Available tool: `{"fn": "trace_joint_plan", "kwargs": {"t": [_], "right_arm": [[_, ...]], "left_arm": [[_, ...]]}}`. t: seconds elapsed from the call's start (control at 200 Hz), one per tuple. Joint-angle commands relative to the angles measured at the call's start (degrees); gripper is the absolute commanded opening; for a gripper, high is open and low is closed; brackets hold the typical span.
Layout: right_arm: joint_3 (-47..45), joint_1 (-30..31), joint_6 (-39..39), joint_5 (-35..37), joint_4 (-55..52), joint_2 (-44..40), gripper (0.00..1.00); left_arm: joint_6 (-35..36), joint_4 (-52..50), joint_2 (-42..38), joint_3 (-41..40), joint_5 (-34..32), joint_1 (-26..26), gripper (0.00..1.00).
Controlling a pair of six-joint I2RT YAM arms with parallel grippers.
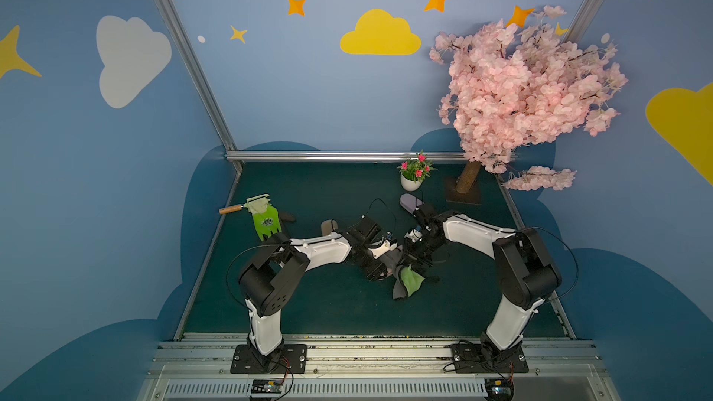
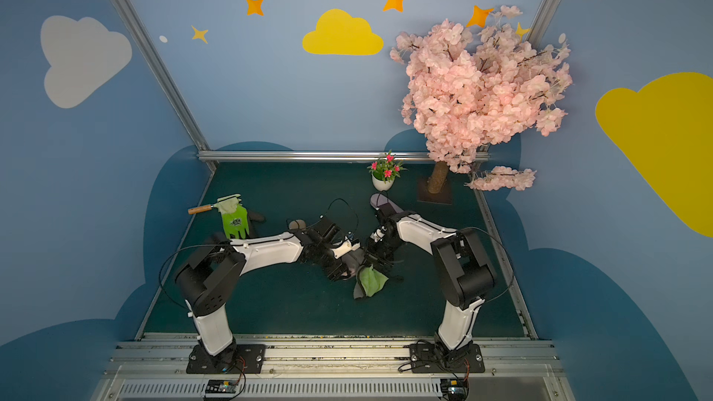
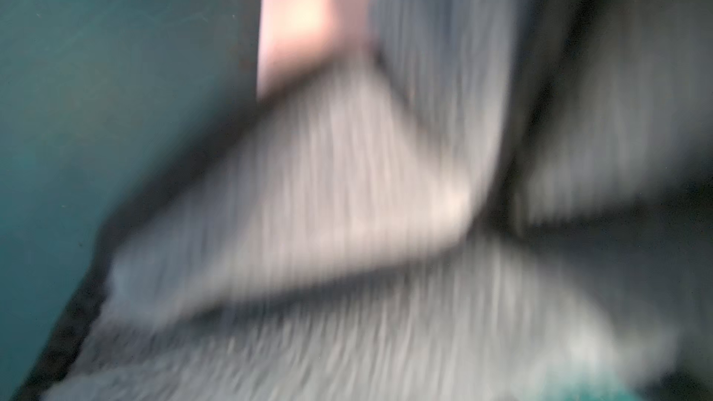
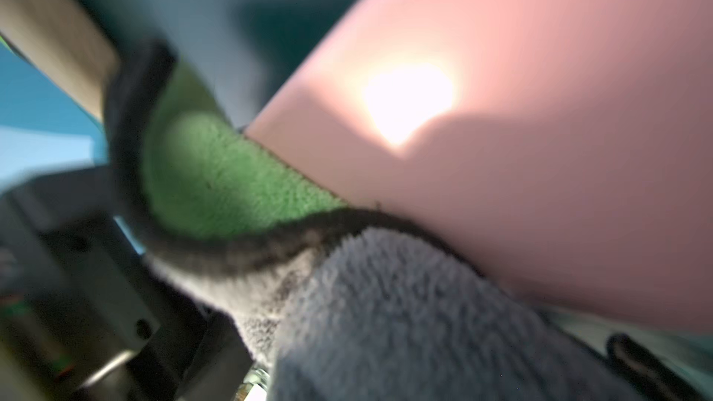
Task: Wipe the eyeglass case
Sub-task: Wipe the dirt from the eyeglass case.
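Right wrist view: right gripper [image 1: 411, 266] pinched shut on fluffy grey-green cloth [image 4: 386, 302] touching smooth pink eyeglass case [image 4: 501, 156]; left gripper [image 1: 380, 272] spread unclear.

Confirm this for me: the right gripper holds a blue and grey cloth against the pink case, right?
Not quite. The cloth is green and grey, not blue and grey, as the right wrist view shows. The rest stands: the right gripper holds it against the pink case.
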Motion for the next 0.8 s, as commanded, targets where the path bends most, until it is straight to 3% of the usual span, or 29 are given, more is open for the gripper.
{"fn": "trace_joint_plan", "kwargs": {"t": [0.0, 0.07, 0.2, 0.295, 0.495, 0.641, 0.796], "right_arm": [[0.7, -4.9, -5.1, 18.7, -5.5, 1.8, 0.0], [1.8, -5.0, -5.7, 22.1, -6.4, 0.5, 0.0], [3.1, -3.4, -4.6, 19.8, -5.4, -3.3, 0.0], [5.1, -3.0, -3.7, 24.0, -6.7, -4.5, 0.0], [6.4, -1.6, -3.2, 31.9, -10.3, -2.6, 0.0], [8.5, 4.1, -4.4, 29.6, -12.0, 0.7, 0.0], [8.2, 11.2, -3.3, 19.1, -10.5, 1.0, 0.0]], "left_arm": [[-2.2, -3.8, 0.7, -2.2, 3.8, -0.5, 0.03], [-4.1, -4.9, 0.6, -2.0, 6.6, -0.3, 0.03], [-9.7, -6.9, 2.0, -1.6, 14.5, 0.4, 0.03], [-13.7, -7.8, 3.7, -1.3, 19.1, 0.8, 0.03], [-19.2, -8.9, 6.5, -0.8, 19.4, 2.1, 0.03], [-20.0, -8.3, 6.5, -1.2, 17.8, 2.0, 0.03], [-20.2, -8.5, 7.4, -0.8, 18.0, 2.0, 0.03]]}}
